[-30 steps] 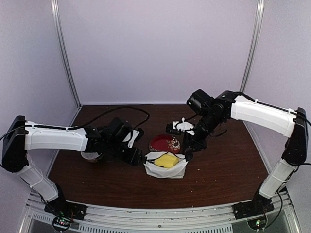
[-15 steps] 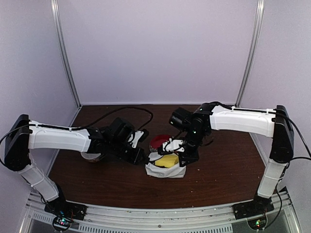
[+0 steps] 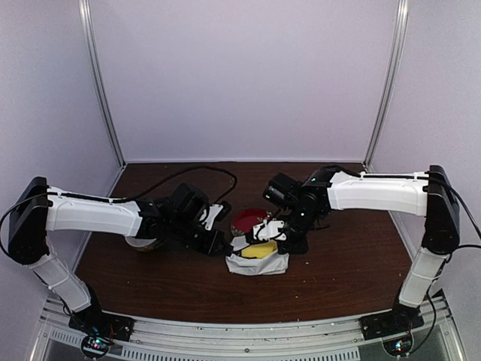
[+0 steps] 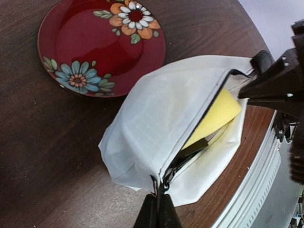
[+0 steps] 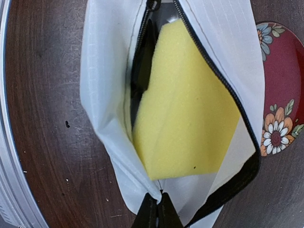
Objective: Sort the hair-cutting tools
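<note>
The left gripper [image 4: 156,214] and right gripper [image 5: 158,213] are each clamped on opposite ends of the white zip pouch [image 4: 147,118]. It lies toward the table [image 3: 338,278]'s near edge, beside the red floral plate [image 4: 90,47]. Inside, under a yellow sponge [image 5: 185,109], sits a dark slim thing [image 4: 192,149], perhaps the clipper.

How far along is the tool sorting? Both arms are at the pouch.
Done: the white pouch lies unzipped beside the red flowered plate, with a yellow sponge and a dark item I cannot identify inside. In hand: the left gripper and right gripper are each shut on one end of its zip mouth. Remaining: no scissors or clipper show anywhere, so what is sorted cannot be told.
</note>
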You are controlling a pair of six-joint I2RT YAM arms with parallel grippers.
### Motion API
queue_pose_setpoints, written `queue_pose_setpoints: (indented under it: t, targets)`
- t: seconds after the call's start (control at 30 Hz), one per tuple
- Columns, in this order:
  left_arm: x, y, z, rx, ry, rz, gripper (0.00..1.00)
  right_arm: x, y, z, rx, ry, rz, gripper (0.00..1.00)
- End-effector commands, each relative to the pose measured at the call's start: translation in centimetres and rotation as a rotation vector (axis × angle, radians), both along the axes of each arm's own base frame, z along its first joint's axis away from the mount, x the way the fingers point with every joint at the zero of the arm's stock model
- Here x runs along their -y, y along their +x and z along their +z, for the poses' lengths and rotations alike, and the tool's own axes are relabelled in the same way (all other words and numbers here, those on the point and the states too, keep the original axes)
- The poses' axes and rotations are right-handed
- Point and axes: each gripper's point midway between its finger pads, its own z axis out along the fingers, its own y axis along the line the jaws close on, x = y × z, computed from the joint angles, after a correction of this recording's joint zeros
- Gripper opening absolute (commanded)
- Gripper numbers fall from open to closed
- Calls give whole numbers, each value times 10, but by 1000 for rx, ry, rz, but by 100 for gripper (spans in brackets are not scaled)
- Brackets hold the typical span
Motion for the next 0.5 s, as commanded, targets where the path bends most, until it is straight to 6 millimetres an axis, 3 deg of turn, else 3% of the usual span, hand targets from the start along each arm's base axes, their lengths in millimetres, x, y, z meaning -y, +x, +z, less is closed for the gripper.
queue_pose_setpoints:
  t: [0.0,0.1,0.17,0.33,0.47]
  targets:
    - [-19,4,-28,-50,92,78,0,-6,4,60,184,199,5,0]
    - [-24,4,-34,-85,97,100,0,-6,0,100,307,370,-8,0]
    - [-23,5,-32,-85,93,98,0,-1,-3,107,346,414,-23,0]
    - [-19,11,-12,-39,51,105,0,13,-4,71,349,349,-38,0]
    - [-16,13,11,11,0,92,0,23,-26,43,229,274,17,0]
